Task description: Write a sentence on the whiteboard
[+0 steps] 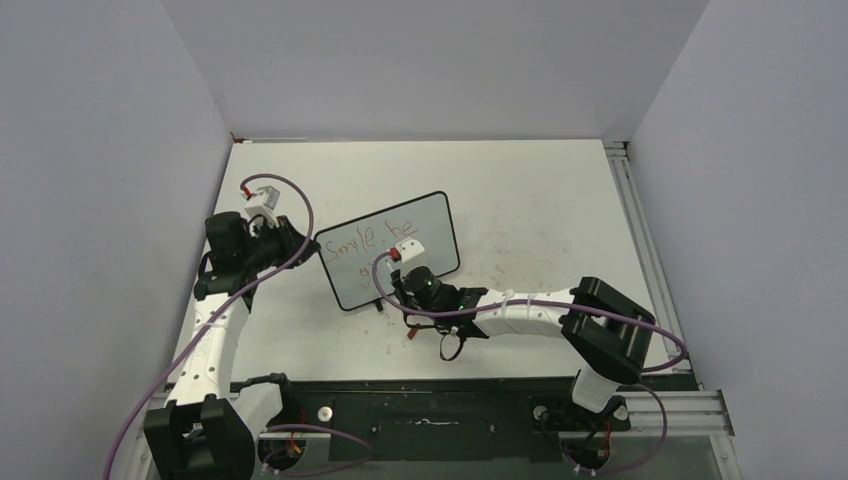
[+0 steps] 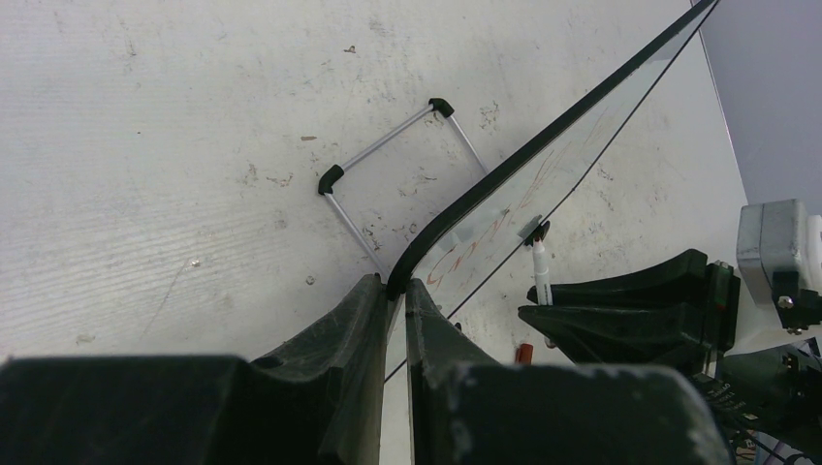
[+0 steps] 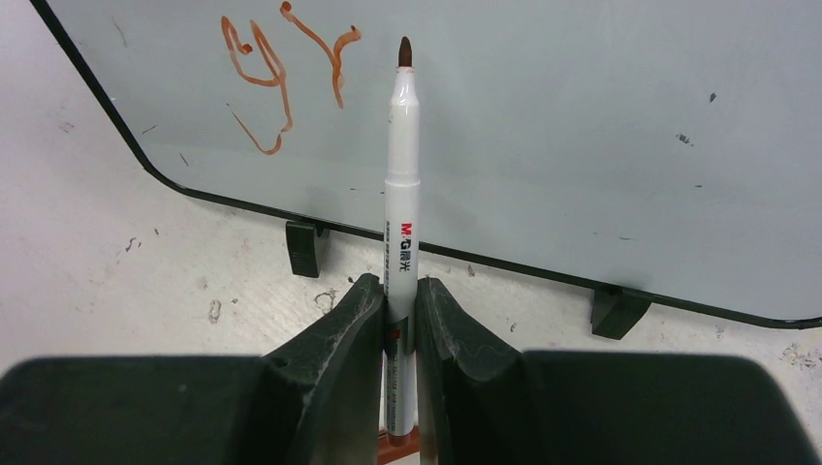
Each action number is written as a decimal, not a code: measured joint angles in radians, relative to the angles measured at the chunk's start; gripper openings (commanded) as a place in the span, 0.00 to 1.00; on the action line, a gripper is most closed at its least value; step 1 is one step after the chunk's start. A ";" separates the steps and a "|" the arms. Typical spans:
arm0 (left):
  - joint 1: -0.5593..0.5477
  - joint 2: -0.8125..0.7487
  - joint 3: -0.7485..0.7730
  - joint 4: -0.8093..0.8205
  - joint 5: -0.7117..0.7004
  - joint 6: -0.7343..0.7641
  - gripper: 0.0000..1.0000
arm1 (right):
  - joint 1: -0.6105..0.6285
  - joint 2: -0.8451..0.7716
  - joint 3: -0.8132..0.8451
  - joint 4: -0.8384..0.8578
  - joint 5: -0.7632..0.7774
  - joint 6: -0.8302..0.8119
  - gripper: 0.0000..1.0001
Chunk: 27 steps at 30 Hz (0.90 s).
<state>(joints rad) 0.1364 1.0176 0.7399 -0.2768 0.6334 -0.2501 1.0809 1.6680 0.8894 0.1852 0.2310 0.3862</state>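
The whiteboard (image 1: 388, 248) stands on its feet near the middle of the table (image 1: 560, 200), angled a little, and I have it between my two arms. My left arm runs forward along the left side, bends at the elbow and turns its wrist in toward the board. My left claw (image 2: 397, 286) is clenched on the black frame at a rounded left corner. My right arm lies low across the near side of the table, reaching leftward from its base. My right claw (image 3: 399, 291) is grasping the marker (image 3: 402, 174), which points up at the lower part of the board's face. Its tip sits just right of the last red letter; whether it touches the surface I cannot tell. I count one board, one marker, two black feet (image 3: 302, 247) under the bottom edge, one wire stand (image 2: 388, 145) behind, and two lines of red lettering (image 1: 372, 240): "Smile be" above, "gr" below
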 measured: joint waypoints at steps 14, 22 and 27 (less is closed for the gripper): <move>0.000 0.000 0.000 0.000 0.000 0.000 0.09 | -0.014 0.042 0.001 -0.002 -0.006 0.000 0.05; 0.000 0.000 0.000 0.000 0.000 0.000 0.09 | -0.019 0.048 0.011 -0.003 -0.019 -0.001 0.05; 0.000 0.000 0.000 0.000 0.000 0.000 0.09 | -0.020 0.048 0.025 -0.003 -0.024 -0.002 0.05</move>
<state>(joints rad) 0.1364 1.0176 0.7399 -0.2768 0.6334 -0.2501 1.0611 1.7161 0.9142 0.1822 0.2070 0.3843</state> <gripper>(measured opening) 0.097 0.158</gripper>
